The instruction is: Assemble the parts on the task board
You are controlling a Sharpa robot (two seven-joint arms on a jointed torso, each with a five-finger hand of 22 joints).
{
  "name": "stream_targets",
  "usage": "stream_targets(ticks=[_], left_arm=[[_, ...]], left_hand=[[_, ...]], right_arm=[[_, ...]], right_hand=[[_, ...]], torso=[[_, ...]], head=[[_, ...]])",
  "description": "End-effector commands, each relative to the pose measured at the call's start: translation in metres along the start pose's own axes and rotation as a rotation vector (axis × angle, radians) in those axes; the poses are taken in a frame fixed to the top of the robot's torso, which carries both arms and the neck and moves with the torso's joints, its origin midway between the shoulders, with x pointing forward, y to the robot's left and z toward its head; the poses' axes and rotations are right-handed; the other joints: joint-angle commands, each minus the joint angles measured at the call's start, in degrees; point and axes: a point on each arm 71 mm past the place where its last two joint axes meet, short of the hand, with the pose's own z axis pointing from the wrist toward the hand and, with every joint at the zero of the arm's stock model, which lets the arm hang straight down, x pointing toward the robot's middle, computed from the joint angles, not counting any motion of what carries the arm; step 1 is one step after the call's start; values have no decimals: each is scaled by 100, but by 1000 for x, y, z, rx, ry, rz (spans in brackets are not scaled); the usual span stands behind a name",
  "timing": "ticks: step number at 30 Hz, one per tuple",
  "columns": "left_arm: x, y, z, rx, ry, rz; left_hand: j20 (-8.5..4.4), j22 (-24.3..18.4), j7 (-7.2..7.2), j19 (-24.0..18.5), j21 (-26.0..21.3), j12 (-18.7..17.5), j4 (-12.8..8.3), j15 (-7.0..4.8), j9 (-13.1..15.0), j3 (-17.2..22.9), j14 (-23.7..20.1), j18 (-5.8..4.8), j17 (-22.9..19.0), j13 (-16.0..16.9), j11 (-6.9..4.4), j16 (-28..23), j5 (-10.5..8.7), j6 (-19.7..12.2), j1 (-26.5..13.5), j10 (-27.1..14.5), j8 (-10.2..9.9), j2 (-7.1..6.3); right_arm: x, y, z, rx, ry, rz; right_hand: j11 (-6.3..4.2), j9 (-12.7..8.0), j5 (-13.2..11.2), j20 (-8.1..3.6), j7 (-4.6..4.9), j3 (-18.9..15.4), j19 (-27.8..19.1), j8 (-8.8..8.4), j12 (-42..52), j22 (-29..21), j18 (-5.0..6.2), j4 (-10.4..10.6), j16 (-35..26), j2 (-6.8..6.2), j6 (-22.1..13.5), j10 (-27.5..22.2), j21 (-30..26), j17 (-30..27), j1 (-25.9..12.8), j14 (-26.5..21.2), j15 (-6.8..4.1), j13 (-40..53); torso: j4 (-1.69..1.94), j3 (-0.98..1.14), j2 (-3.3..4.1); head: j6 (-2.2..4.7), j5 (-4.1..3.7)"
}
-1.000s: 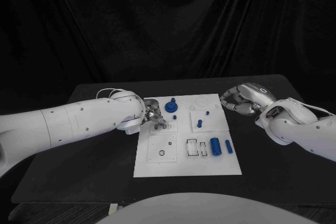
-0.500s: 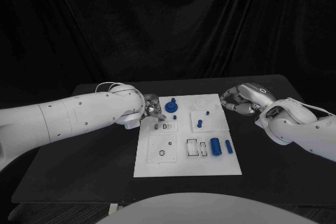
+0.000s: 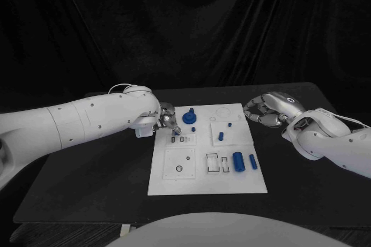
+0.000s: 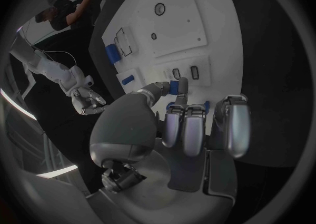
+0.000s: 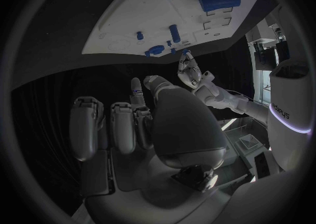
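Our left hand (image 3: pixel 169 122) pinches a small blue part (image 4: pixel 174 87) over the task board (image 3: pixel 207 174); our right hand (image 3: pixel 265 111) hangs curled, holding nothing.

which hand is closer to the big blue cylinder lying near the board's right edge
Right, though only by a little. The right hand hovers off the task board's far right edge, up-board from the big blue cylinder. The left hand is across the board at its far left part, pinching a small blue part.

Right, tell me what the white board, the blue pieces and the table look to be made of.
Board: probably matte white plastic; flat, with clean cutouts. Large blue cylinder: likely moulded or printed plastic; even colour, dull sheen. Table: black matte top; material unclear, no grain or reflection shows.
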Motion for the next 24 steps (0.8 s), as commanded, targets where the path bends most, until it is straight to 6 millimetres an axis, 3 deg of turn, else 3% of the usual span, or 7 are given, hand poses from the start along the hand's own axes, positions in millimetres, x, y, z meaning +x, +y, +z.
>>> stream_targets(ticks=[1,24], left_arm=[[3,1,0,-37,117,-35],[-8,-6,10,-76,115,-51]], left_hand=[[-11,1163,-81,36,37,47,-238,-36,-13,282,550,47,1436,1282,-51,24,4,66,-64,408,13,33],[-20,1172,-77,60,64,84,-206,-43,-45,348,559,39,1452,1321,-55,31,74,78,-167,441,-11,80]], right_arm=[[1,-1,-1,17,5,1],[1,0,0,11,1,1]], right_hand=[[53,9,31,41,11,44,226,-19,20,1212,86,5,-37,1,26,600,-22,540,50,423,32,1509],[53,9,31,41,11,44,226,-19,20,1212,86,5,-37,1,26,600,-22,540,50,423,32,1509]], torso=[[-2,0,-2],[1,0,-2]], head=[[0,-8],[0,18]])
